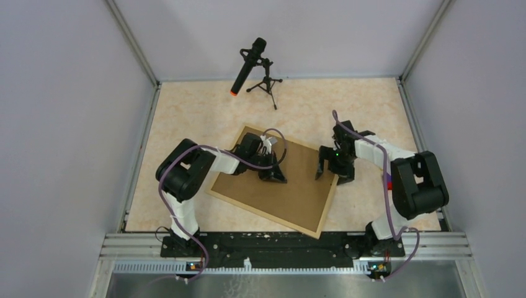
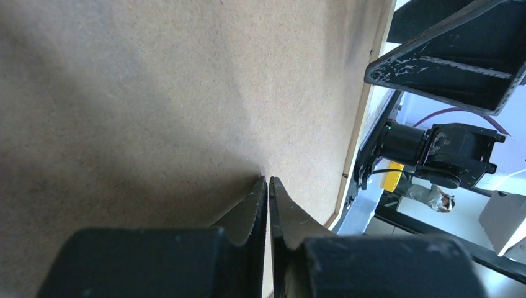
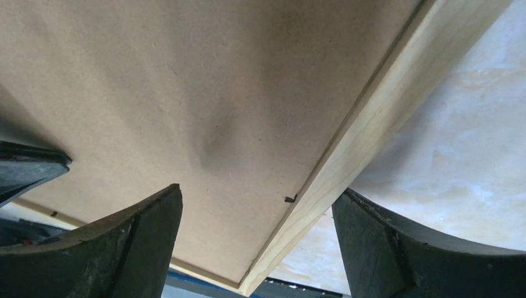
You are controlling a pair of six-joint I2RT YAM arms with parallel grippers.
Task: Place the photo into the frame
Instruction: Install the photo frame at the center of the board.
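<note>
L claw [image 2: 268,186] was shut on nothing, tips on board [image 1: 291,186], R claw [image 3: 257,189] wide apart over frame [image 3: 372,124] edge, so a hard push might've slid the frame.

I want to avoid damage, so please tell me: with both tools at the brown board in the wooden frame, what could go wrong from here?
1. The right tool stands open astride the frame edge; a sideways move might drag or tip the frame.
2. The shut left tool seems to press its tip on the brown board; pushing harder might dent or shift it.
3. The photo is partly hidden under the right arm, so a knock to it might go unnoticed.
</note>
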